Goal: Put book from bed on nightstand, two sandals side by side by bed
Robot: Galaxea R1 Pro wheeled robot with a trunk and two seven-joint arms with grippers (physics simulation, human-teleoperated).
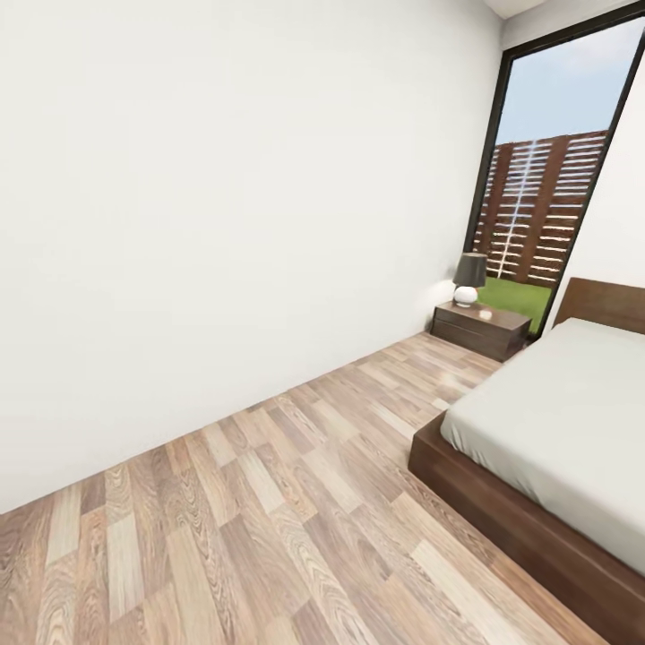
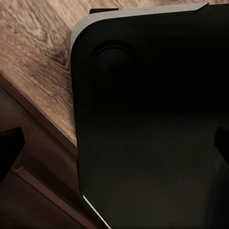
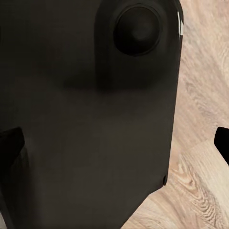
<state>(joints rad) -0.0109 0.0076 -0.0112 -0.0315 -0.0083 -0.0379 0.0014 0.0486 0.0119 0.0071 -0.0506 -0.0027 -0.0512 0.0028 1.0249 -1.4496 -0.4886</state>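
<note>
The bed (image 1: 555, 421) fills the right of the head view, a low dark-brown frame under a smooth light-grey mattress with nothing on the visible part. Beyond its headboard corner a dark-brown nightstand (image 1: 479, 330) stands against the far wall. The book and the sandals are out of view. In the left wrist view my left gripper (image 2: 114, 143) hangs open over a black rounded part of my own body, its dark fingertips (image 2: 8, 145) at the picture's edges. My right gripper (image 3: 114, 143) is likewise open above black housing, fingertips (image 3: 222, 143) wide apart.
A small lamp (image 1: 468, 278) with a dark shade sits on the nightstand. A tall black-framed window (image 1: 546, 206) shows a brown slatted fence. A white wall (image 1: 224, 224) runs along the left. Wood-plank floor (image 1: 269, 520) stretches between wall and bed.
</note>
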